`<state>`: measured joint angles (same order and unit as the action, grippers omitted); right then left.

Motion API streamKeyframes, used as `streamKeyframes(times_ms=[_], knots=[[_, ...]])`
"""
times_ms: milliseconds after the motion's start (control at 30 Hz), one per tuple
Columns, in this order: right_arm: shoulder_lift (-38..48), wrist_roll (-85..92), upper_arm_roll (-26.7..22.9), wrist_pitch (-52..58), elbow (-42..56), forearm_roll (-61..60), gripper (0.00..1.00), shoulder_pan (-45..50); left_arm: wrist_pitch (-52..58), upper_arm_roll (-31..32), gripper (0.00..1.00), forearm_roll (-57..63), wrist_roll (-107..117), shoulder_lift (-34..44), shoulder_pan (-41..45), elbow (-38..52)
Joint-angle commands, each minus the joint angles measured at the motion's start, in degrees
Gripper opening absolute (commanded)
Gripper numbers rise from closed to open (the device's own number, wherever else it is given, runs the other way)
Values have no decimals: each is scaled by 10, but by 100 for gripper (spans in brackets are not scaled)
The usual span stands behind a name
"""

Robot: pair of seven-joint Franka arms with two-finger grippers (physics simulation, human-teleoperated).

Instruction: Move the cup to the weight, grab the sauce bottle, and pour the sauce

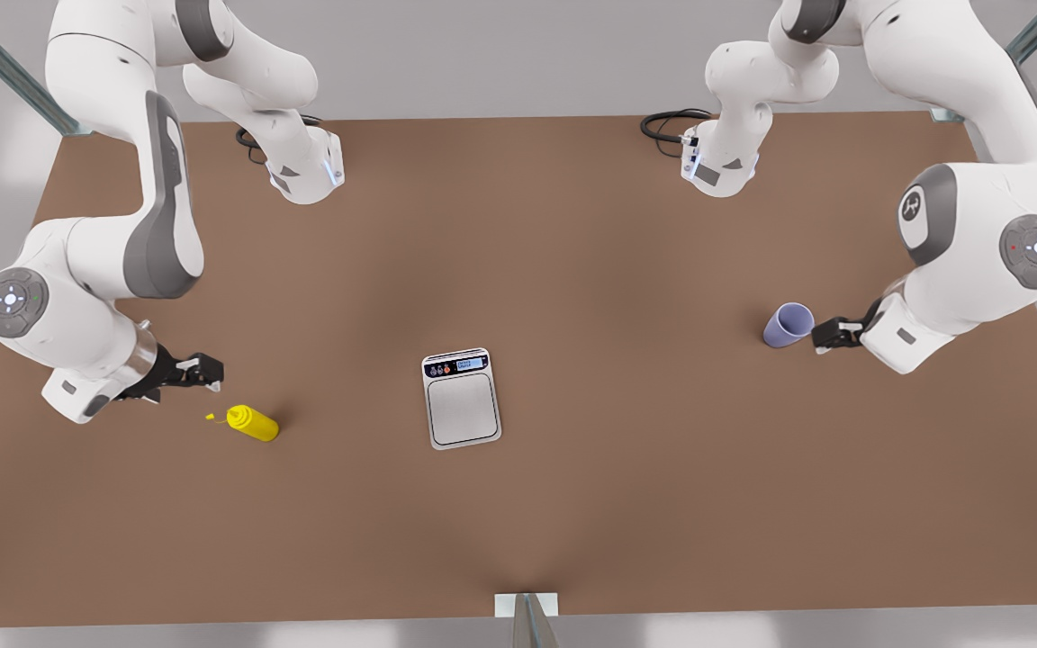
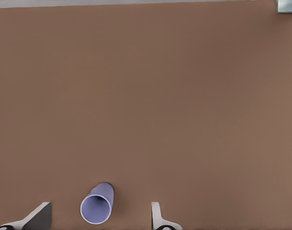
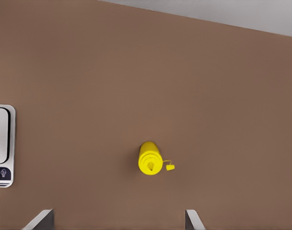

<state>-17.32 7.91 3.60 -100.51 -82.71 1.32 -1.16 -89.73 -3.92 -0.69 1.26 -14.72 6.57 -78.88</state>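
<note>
On the brown table (image 1: 572,225) the weight (image 1: 462,399) sat central, the cup (image 1: 788,325) at three o'clock beside the spread-fingered left gripper (image 1: 820,338), the sauce bottle (image 1: 253,422) at nine o'clock near the spread-fingered right gripper (image 1: 212,374).

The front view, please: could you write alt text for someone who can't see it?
Two white robot arms reach over a brown table with a kitchen scale at its middle. At the front view's left, the right gripper hovers open beside a yellow sauce bottle; at its right, the left gripper sits open next to a lavender cup.
</note>
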Motion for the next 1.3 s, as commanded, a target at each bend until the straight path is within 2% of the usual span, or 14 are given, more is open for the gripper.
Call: streamKeyframes(times_ms=[0,100,133,200,267,333,400,467,533,700,867,1000,1033,1267], knots=[[0,0,0,0,0,0,100,0,-2,0,100,0,1,5,0,-12],[-1,13,0,-13,-5,0,100,-4,-40,-1,100,1,8,14,0,-51],[-2,68,0,-22,-9,1,100,-12,-48,-1,100,1,13,9,1,-51],[-10,261,1,-68,-40,-38,100,-59,-76,-1,100,2,28,13,13,-94],[-28,523,1,-108,-85,-156,100,-139,-116,0,100,26,30,15,15,-151],[-51,676,1,-108,-122,-242,100,-197,-162,-1,100,49,30,35,25,-217],[-71,823,1,-101,-156,-318,100,-236,-171,-1,100,48,53,42,25,-237],[-104,1012,1,-95,-193,-383,100,-273,-289,-3,100,48,54,108,25,-389],[-142,1153,1,-86,-193,-413,100,-296,-288,-6,100,48,53,123,25,-415],[-226,1281,1,-86,-188,-554,100,-313,-267,-21,100,49,30,106,24,-426],[-259,1304,4,-80,-190,-554,100,-300,-261,-31,100,48,30,62,25,-436],[-259,1360,4,-88,-179,-572,100,-308,-323,-31,100,49,31,83,25,-530],[-263,1408,4,-87,-179,-598,100,-307,-333,-32,100,49,31,77,25,-534],[-304,1419,4,-32,-184,-647,100,-307,-370,-54,100,47,33,57,25,-544]])
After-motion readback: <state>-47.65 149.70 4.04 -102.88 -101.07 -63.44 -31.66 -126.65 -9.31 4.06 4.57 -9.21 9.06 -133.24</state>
